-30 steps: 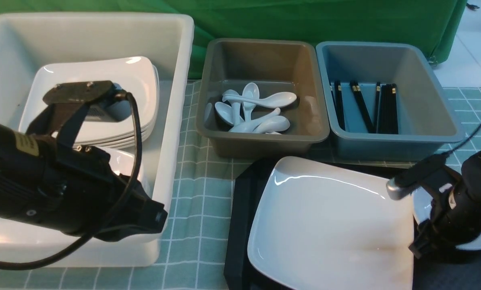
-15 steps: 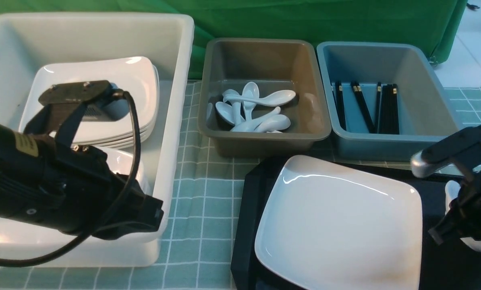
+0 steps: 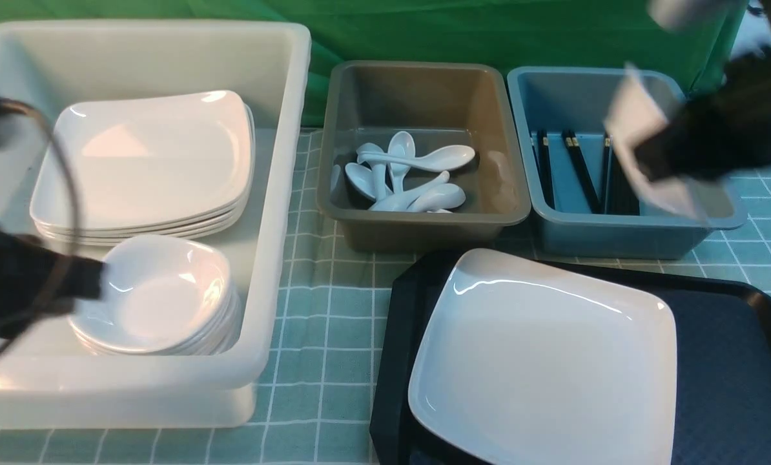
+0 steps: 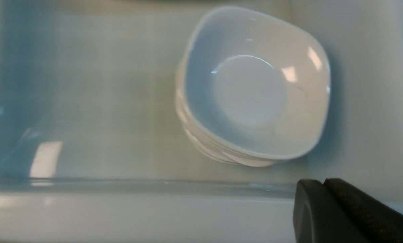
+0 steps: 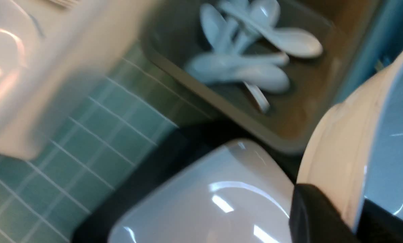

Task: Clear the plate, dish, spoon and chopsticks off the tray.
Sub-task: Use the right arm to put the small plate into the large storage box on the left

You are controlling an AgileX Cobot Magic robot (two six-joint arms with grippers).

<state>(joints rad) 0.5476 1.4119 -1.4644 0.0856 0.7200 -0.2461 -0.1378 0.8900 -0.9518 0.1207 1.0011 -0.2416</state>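
Item: dish (image 3: 627,119), small, white.
- Hold: your right gripper (image 5: 353,216) is clenched on its rim. The dish is tilted on edge, high over the blue bin (image 3: 553,223) at far right.
- Likely destination: the dish stack (image 3: 159,297) in the white tub (image 3: 288,161), well to the left, beside your closed, empty left gripper (image 4: 326,202).
- Also listed: the plate (image 3: 540,361) lies on the tray (image 3: 728,387), near centre.
- Path: open air between, and you have the tub's wall to clear.

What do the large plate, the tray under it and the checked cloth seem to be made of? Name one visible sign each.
Plate: glossy white ceramic or melamine; it shows sharp bright reflections.
Tray: probably black plastic; the surface is matt and finely textured, with a moulded raised rim.
Cloth: likely woven fabric; its green check lines waver slightly.
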